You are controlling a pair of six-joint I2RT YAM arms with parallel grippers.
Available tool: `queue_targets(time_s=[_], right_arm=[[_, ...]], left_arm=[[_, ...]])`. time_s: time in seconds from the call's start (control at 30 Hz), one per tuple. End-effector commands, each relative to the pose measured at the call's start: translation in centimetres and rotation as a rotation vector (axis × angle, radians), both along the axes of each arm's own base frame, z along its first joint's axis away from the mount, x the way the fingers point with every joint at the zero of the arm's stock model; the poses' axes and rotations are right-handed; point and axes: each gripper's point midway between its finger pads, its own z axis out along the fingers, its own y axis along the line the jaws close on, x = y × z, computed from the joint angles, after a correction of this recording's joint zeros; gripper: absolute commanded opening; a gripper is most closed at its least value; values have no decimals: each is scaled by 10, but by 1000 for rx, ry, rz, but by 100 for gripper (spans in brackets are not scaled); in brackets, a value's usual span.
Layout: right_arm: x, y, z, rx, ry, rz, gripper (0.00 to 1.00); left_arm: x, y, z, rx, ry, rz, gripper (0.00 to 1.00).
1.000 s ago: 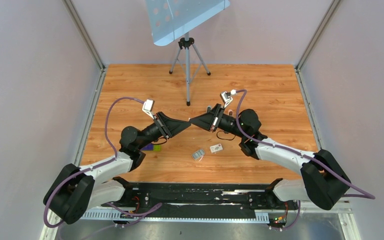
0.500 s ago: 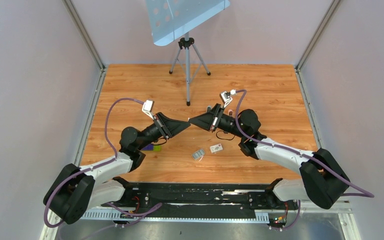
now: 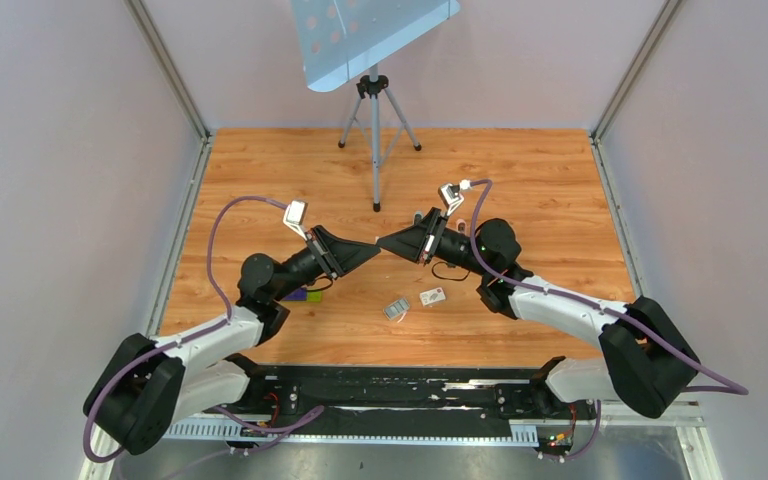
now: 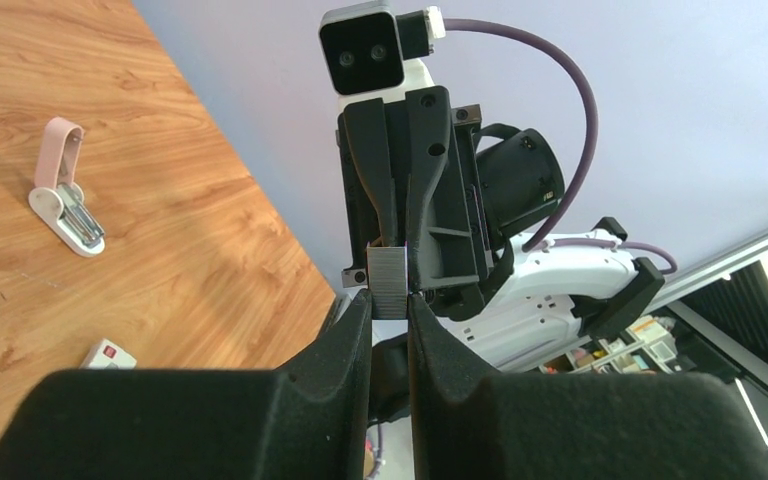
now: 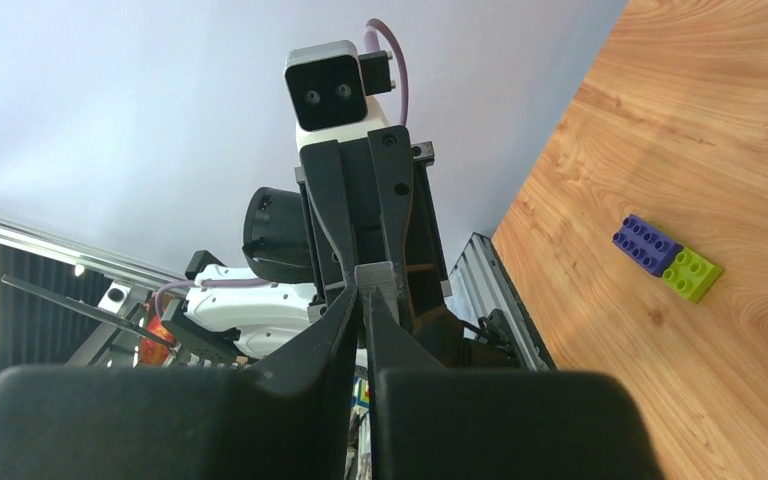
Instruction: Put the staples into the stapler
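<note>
Tiny pale pink mini stapler (image 4: pixel 57 196) with a whitish base, lying on the wood-grain desk (image 3: pixel 520 180) toward its near middle, touched by neither arm, pink top swung up and away from the base. Judged to be left open that way to keep the staple channel facing upward, ready for loading from above. Near it, a small flat white card with a red mark (image 4: pixel 110 352), apart from the stapler. Further toward the left arm, a purple-and-green studded toy block (image 5: pixel 666 258), with no evident part in the job. Above the desk, between the two arms, a short grey ribbed strip of staples (image 4: pixel 388 278), gripped at both ends at once. Left claw (image 4: pixel 388 303) narrowed to a thin gap, black fingers pressed on either side of the strip's near end. Right claw (image 5: pixel 364 292) likewise drawn almost together, the opposite end pinched at its tips. Held in mid-air rather than set down, probably for want of an easy re-grip on flat wood. Passed tip to tip, seemingly as a handover or re-seat, to give one claw a cleaner hold and a better angle for insertion. Judged stage: staples lifted, not yet brought to the stapler. Next call: release by one claw without dragging the strip askew, then a careful descent in line with the open base. Risk of snapping or slipping under a pull from both ends.
</note>
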Motion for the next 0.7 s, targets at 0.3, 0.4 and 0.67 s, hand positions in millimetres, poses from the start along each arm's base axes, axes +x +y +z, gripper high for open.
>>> queue_targets(time_s=[0.3,0.4,0.67], right_arm=[[-9,0,-1,-20,-3,13,13],[-8,-1,-2,-32,-1,4,16],[-9,-8,-4,-61,-2,-25,22]], left_arm=[[-5,3,4,47,-61,19,13],[-6,3,4,57,-67,21,13],[-1,4,-11,185,-83,52,14]])
